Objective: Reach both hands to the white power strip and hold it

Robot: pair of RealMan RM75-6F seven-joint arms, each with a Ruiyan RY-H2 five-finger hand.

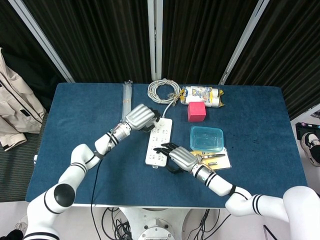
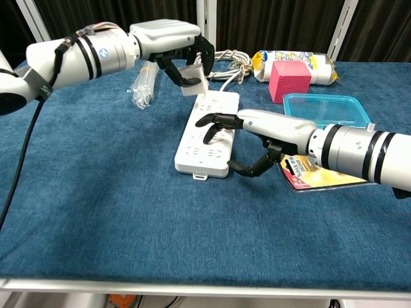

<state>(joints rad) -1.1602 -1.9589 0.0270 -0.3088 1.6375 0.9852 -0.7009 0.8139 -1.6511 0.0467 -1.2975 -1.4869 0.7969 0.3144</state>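
The white power strip point(image 1: 159, 142) point(image 2: 207, 131) lies flat on the blue table, its long side pointing away from me. My left hand point(image 1: 140, 118) point(image 2: 170, 45) hovers above and left of the strip's far end. It pinches a small white plug point(image 2: 193, 81), which is clear of the strip. My right hand point(image 1: 180, 157) point(image 2: 241, 138) is at the strip's near right side: its fingers point(image 2: 209, 122) rest on the top face and its thumb curls against the right edge.
A coiled white cable point(image 1: 164, 91) and a yellow-white packet point(image 1: 202, 95) lie at the back. A pink cube point(image 1: 196, 111), a clear blue container point(image 1: 206, 138) and a carded pack point(image 1: 216, 159) sit right of the strip. A clear plastic bag point(image 1: 127, 102) lies to the left.
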